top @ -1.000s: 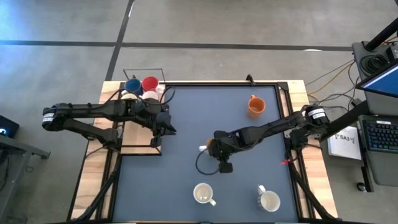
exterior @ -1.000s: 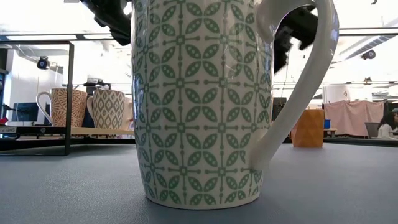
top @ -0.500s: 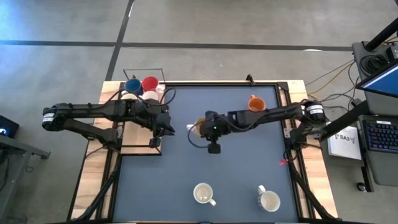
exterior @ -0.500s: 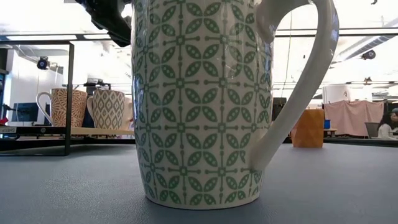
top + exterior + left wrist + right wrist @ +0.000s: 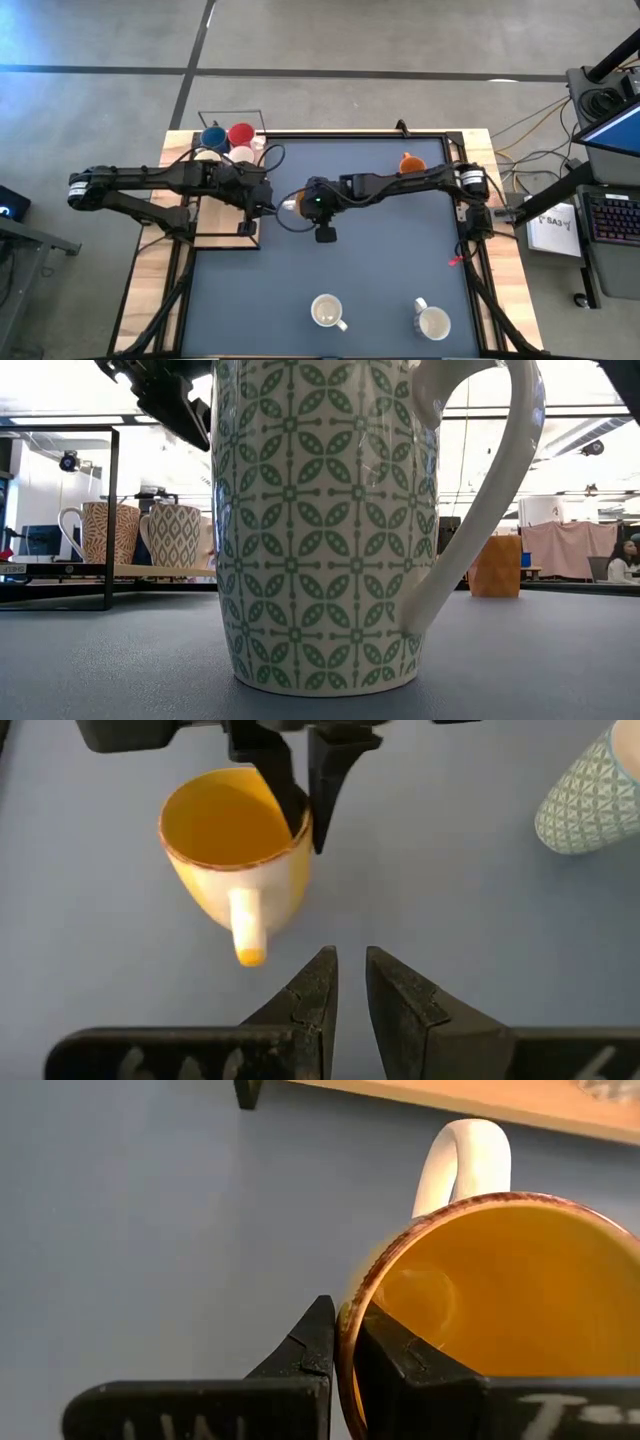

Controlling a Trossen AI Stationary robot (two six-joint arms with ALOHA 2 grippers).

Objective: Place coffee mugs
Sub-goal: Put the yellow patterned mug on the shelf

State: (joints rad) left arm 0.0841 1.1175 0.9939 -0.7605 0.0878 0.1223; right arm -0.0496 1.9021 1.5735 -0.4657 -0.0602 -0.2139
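Two end effectors are meeting near the middle of the bench (image 5: 400,300), toward its 9 o'clock side in the high view. The right end effector (image 5: 342,1342) is pinching the rim of a mug with a yellow inside (image 5: 235,855), one finger inside the cup and one outside; the cup is hanging tilted above the blue surface, its pale handle (image 5: 462,1165) pointing away from the right wrist. In the high view this mug (image 5: 296,204) is sitting at the tip of the right arm, just at 3 o'clock of the left end effector (image 5: 262,200).

The left end effector (image 5: 348,972) is hovering just short of that mug with a narrow gap between its fingers, gripping nothing.

Several other mugs are standing around. At 12 o'clock of the left end effector, a blue mug (image 5: 213,138), a red mug (image 5: 241,134) and a white mug (image 5: 242,154) are crowding together on a shelf (image 5: 180,145) at the bench's 10 o'clock corner. An orange mug (image 5: 410,164) is standing at 1 o'clock on the bench, partly under the right arm. Two white mugs are resting at 6 o'clock: one (image 5: 327,311) nearer the centre, the other (image 5: 432,322) at 5 o'clock. The low view is being filled by a green-patterned mug (image 5: 320,520) close to the camera.
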